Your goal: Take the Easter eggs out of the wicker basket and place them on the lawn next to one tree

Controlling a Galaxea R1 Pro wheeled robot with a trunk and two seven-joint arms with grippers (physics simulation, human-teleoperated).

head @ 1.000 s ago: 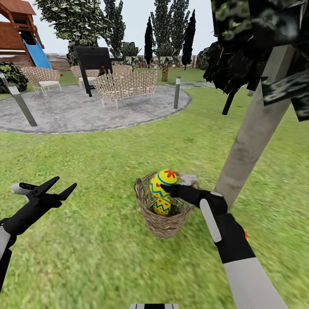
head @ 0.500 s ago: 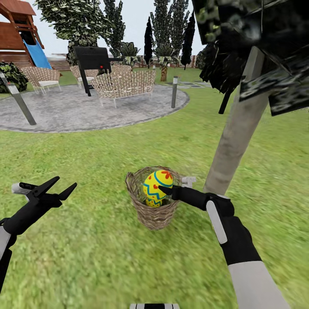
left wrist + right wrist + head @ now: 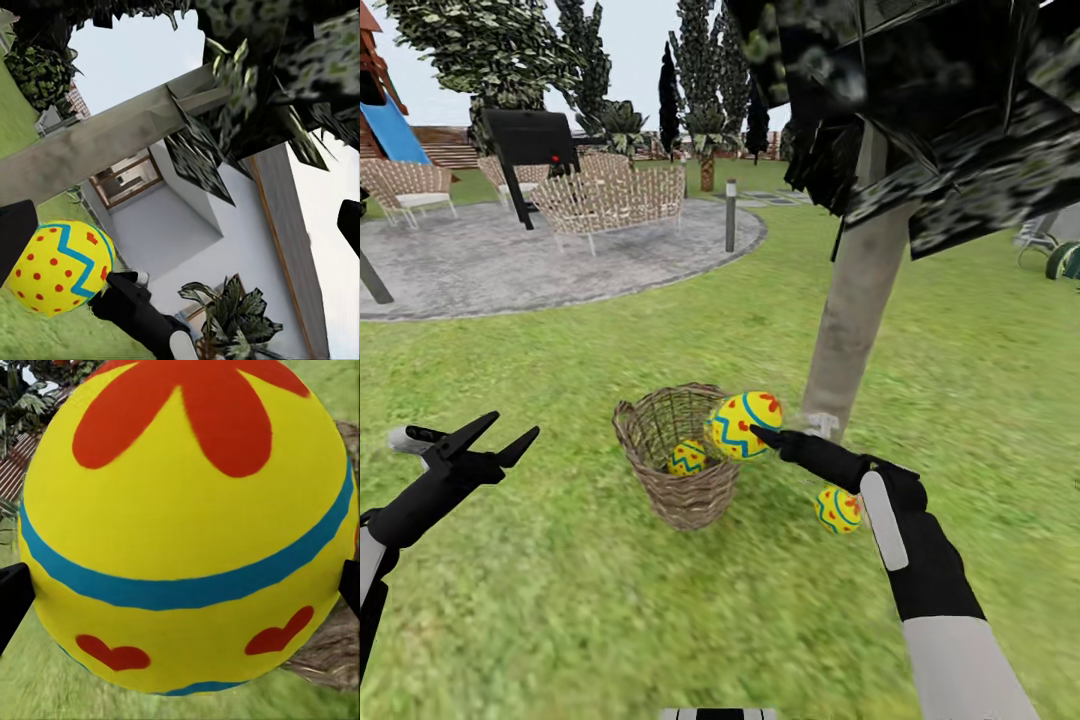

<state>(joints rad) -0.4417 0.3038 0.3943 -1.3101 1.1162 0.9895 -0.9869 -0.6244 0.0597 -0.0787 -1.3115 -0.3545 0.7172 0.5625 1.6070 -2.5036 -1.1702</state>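
1 egg [image 3: 838,509] lies on the lawn [image 3: 560,600] near the tree [image 3: 855,310], 1 [image 3: 687,458] waits in the basket [image 3: 678,492], and the right claw [image 3: 762,432] grips another [image 3: 745,424] above the rim, while the left claw [image 3: 495,435] is open.

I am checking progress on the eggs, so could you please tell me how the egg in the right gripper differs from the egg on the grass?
The held egg sits between the right gripper fingers, above the wicker basket rim; the grass egg lies free on the lawn, near the tree trunk's base. The held egg looks larger in the head view. Both are yellow with red and blue-green markings.
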